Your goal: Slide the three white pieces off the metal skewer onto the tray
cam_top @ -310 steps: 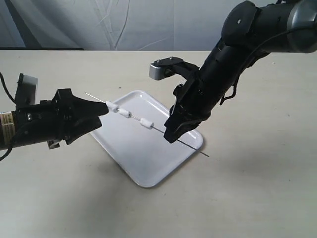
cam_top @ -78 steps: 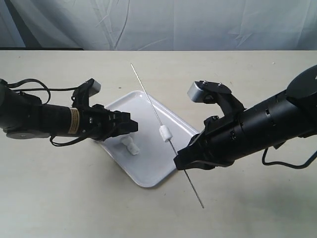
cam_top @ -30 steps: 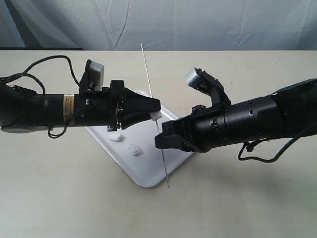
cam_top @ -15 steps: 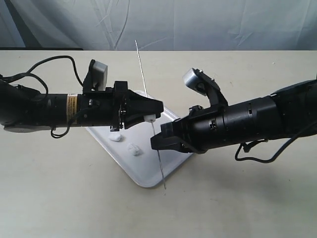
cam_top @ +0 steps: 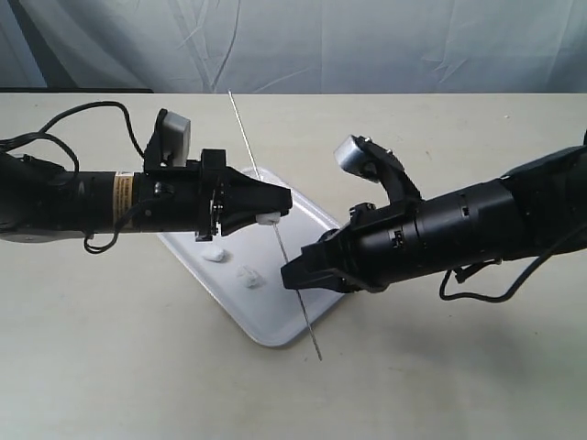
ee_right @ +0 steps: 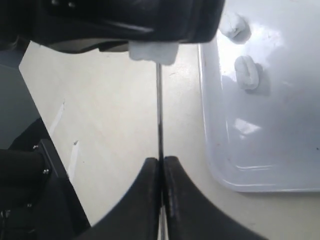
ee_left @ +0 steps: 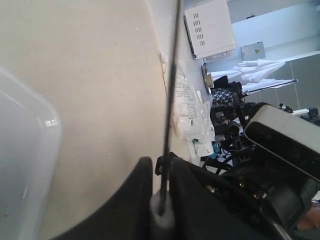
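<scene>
One white piece is threaded on the metal skewer above the tray, pinched between the left fingers. The other two white pieces lie loose inside the tray, near each other. The skewer slants across the tray to the surface beyond its rim, and the right fingers are closed tight on it below the threaded piece.

A pale beige bench fills the foreground. Behind it hangs a creased grey-blue curtain. Elsewhere stand a white vented box and plastic bags.
</scene>
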`<state>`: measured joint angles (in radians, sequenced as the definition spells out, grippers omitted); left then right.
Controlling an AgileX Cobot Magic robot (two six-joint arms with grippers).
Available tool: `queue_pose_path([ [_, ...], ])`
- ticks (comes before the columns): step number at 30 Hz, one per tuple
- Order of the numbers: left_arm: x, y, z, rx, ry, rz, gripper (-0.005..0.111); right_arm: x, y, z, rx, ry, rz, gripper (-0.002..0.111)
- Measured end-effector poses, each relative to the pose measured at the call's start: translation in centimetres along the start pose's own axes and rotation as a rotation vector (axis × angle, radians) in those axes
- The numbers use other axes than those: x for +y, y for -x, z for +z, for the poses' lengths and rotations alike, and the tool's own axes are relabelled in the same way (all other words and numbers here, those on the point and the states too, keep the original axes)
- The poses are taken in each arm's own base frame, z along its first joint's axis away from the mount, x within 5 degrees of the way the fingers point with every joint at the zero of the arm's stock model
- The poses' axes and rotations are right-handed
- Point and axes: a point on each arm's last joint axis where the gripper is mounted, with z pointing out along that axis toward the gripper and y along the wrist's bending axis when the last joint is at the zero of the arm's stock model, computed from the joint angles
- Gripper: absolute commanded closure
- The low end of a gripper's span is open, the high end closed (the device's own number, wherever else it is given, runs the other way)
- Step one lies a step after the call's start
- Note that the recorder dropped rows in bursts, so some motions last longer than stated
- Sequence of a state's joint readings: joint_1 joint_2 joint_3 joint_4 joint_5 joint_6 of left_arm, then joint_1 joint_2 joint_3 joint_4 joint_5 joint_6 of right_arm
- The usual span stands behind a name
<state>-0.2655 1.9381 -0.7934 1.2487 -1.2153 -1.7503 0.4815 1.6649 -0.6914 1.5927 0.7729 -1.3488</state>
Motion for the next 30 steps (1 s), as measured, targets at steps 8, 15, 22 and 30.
queue_pose_path([
  [8,0.7,2.4,-2.9,-0.091,0.012,0.01,0.097,0.4,-2.4,0.0,0.103,0.09,0.038,0.109],
  [15,1.7,5.3,-7.1,-0.262,0.044,0.005,0.097,1.0,-3.9,-0.3,0.176,0.182,0.051,0.109],
  [22,2.8,6.1,-10.1,-0.307,0.107,0.01,0.097,1.1,-4.6,-0.4,0.228,0.194,0.041,0.109],
  [30,3.8,2.0,-2.6,0.045,0.424,0.211,0.094,0.1,0.0,0.0,0.023,0.003,0.062,0.109],
])
